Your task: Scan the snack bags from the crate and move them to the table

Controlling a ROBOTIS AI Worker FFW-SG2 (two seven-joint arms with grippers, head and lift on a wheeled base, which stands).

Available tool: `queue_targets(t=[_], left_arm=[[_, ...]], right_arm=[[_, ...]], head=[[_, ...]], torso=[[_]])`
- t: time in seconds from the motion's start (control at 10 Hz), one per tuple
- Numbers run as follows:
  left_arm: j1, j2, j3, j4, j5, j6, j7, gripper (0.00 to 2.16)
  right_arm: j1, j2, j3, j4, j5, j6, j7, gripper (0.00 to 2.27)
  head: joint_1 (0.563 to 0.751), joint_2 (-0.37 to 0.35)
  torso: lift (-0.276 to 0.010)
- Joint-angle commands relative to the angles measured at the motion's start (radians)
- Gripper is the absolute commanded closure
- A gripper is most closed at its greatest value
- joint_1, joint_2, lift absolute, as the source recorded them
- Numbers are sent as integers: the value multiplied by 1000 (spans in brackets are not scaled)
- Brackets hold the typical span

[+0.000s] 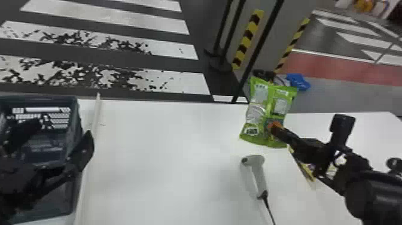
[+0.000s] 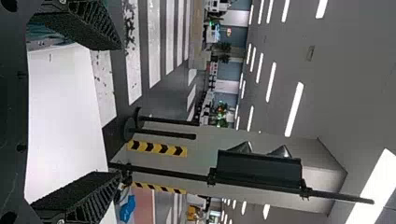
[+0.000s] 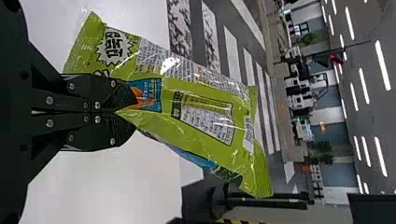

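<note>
- My right gripper [image 1: 272, 125] was over the right part of the table, its two fingers clamped on the green snack bag [image 1: 259, 112]; they pinched a fold near the bag's lower end.
- That bag leaned a little, its top reaching past the table's far edge as I saw it in the head view, its printed panels toward my head camera. I could not tell whether its lower edge touched the tabletop.
- My left gripper [image 1: 64, 127] was at the left over the dark crate [image 1: 75, 119], its fingers wide apart with nothing between them.
- The crate was at the left end of my scene, its slotted far wall in sight. My arm hid part of its inside, so I could not tell what lay in there.
- A pale raised strip [image 1: 96, 119] ran from far to near just right of the crate.
- The grey scanner [image 1: 259, 172] lay on the white table [image 1: 167, 149], nearer than the bag, its head on the far side and its dark cord [image 1: 270, 209] running toward the near edge.
- Right of the scanner, partly hidden under my right arm, was a yellow-edged item [image 1: 305, 171] on the table.
</note>
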Motion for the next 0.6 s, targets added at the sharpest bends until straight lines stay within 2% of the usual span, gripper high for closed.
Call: queue_targets(t=[0.0,0.1,0.3,0.5], left_arm=[[4,1,14,4,0,3,0,26],[8,1,21,10,2,3,0,26],[12,7,34,11,5,3,0,26],[12,13,44,19,21,0,0,26]], right_arm=[[-49,-68,21,119,59,-119,-56,2243],[-77,-106,49,201,84,-202,-119,2246],[-144,-151,93,371,142,-349,-237,2246],[-207,-175,149,529,232,-490,-357,2246]], head=[[695,-350],[695,-350],[695,-350],[695,-350]], torso=[[-95],[-95],[-95],[-95]])
